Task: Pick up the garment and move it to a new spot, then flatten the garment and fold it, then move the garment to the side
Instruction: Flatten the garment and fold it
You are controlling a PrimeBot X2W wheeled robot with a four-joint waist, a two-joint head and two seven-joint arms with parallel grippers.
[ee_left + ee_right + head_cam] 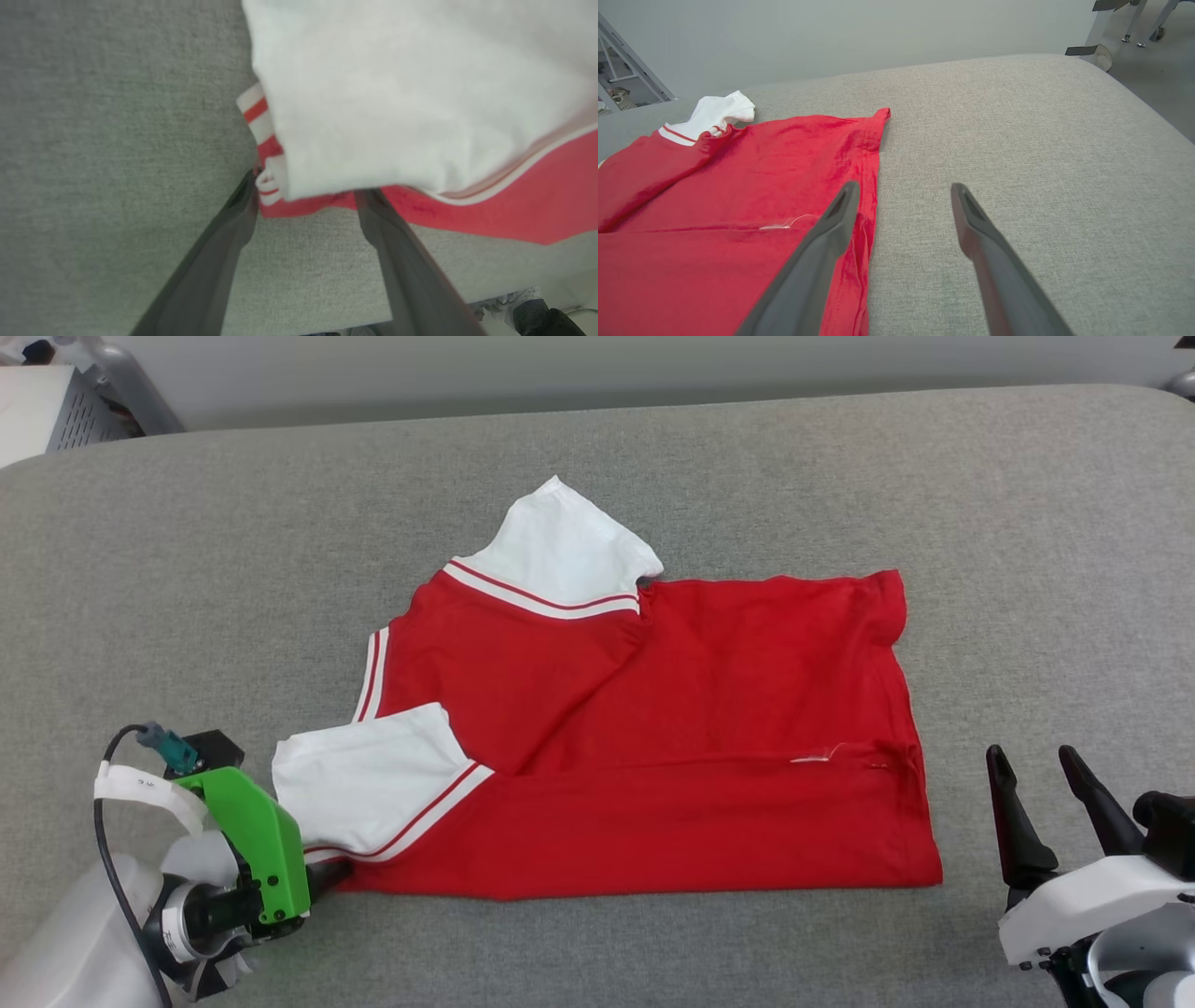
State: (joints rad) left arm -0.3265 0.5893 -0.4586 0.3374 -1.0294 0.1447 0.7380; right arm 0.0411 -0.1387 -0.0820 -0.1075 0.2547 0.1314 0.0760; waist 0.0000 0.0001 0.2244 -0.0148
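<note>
Garment (672, 728) flat on grey bench (840, 476), roughly central, a bit toward the near edge. Hem toward the bench's right edge, sleeves toward the left. Near long side folded over the red body. One white sleeve (364, 775) on top at the near-left corner of the garment, the other (560, 546) sticking out toward the far edge. Left hand (308, 186) released, fingers spread either side of that near-left corner, one fingertip (247, 186) against the striped trim. Right hand (1033, 756) released, holding nothing, just beside the hem, toward the bench's near-right corner.
</note>
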